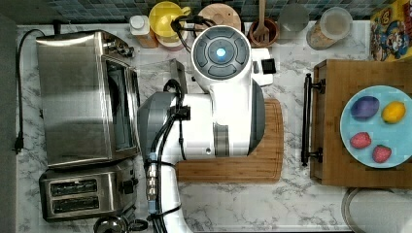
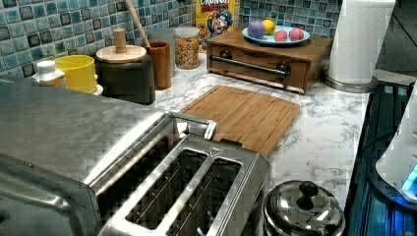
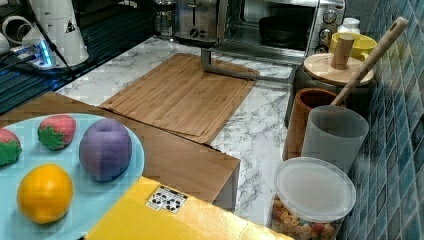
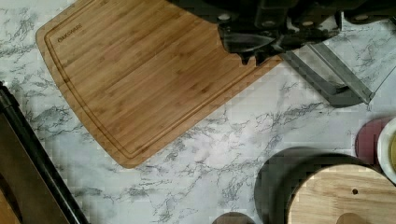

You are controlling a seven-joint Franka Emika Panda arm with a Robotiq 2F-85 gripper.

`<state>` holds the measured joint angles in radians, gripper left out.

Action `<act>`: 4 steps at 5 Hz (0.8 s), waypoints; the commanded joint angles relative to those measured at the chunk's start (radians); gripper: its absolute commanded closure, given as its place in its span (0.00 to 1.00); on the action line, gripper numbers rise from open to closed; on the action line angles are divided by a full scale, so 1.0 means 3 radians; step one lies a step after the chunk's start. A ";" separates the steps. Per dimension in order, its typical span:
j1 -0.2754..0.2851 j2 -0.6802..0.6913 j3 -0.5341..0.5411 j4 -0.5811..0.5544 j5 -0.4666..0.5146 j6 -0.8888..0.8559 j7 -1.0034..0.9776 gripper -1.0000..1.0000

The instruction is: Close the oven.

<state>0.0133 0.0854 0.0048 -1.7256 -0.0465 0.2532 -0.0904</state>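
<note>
Gripper [image 4: 261, 44]: dark, close under wrist camera, over cutting board [image 4: 140, 79] edge; finger state cannot tell. Oven [image 1: 82, 94]: top view's left, above toaster [image 1: 82, 194]; door [image 3: 240, 62] dropped open onto counter, handle reachable for lifting shut.

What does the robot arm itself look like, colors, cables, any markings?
The arm is glossy white with rounded grey joint sections. A round grey cap with a glowing blue centre light tops one joint. Black cables, strapped on, run along its side. In the wrist view, the hand is black.

Bamboo cutting board [image 1: 262, 160] on marble counter [image 1: 272, 204]; two-slot toaster [image 1: 82, 194].
</note>
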 commanded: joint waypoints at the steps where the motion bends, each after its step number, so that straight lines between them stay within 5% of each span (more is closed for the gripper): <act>1: 0.0005 0.0004 0.0019 0.0045 -0.0004 0.0015 -0.0046 1.00; 4: -0.0408 0.0119 -0.0282 -0.0196 0.1244 0.0251 -0.2481 1.00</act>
<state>-0.0236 0.1033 -0.0101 -1.7812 0.2595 0.3486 -0.7319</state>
